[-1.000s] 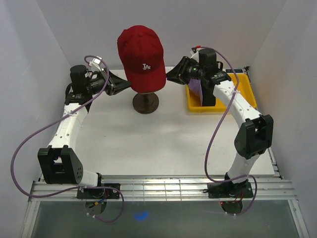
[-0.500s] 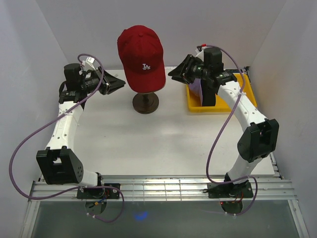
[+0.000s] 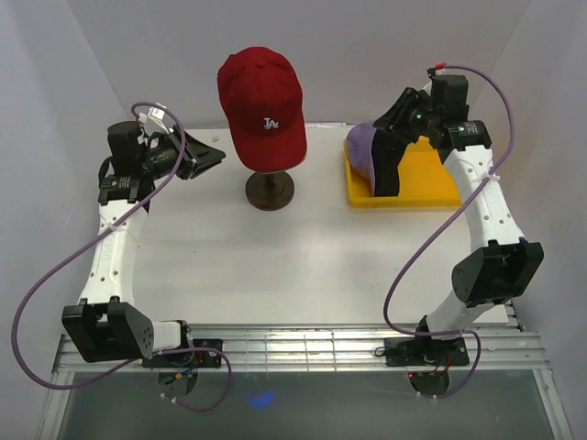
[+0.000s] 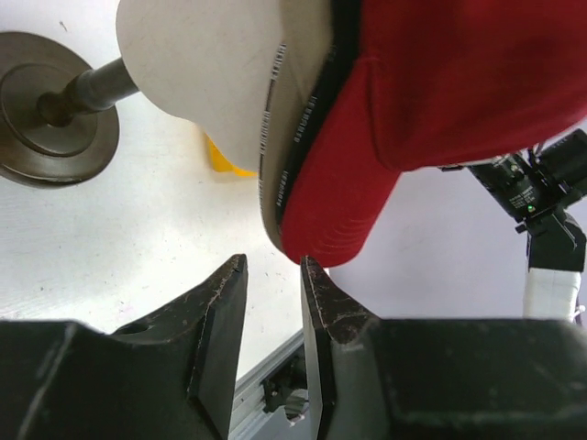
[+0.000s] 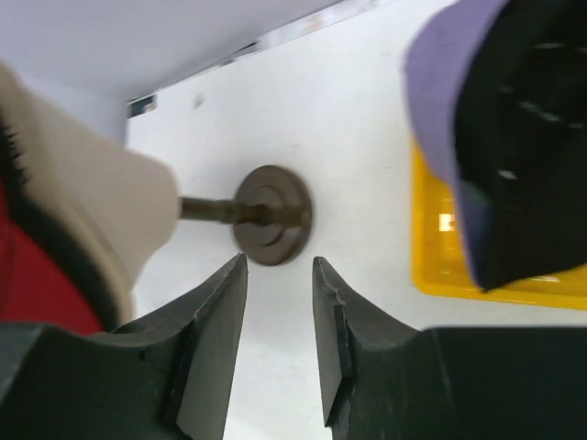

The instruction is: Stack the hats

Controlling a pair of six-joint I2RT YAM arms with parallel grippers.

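Red cloth, the red hat (image 4: 459,82), sits on the mannequin head (image 4: 220,64), its brim tip just ahead of the left gripper (image 4: 273,261), whose jaws are slightly apart and empty. Below the right gripper (image 5: 278,260), also parted and empty, the yellow tray (image 5: 431,268) holds the lavender hat (image 5: 436,82). I judge the stack is begun; the lavender hat is left to add.

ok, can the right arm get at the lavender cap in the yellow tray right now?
Probably yes. The right gripper hangs close beside the lavender cap, jaws open and empty, and nothing stands between the two. The black beside it is part of the same cap.
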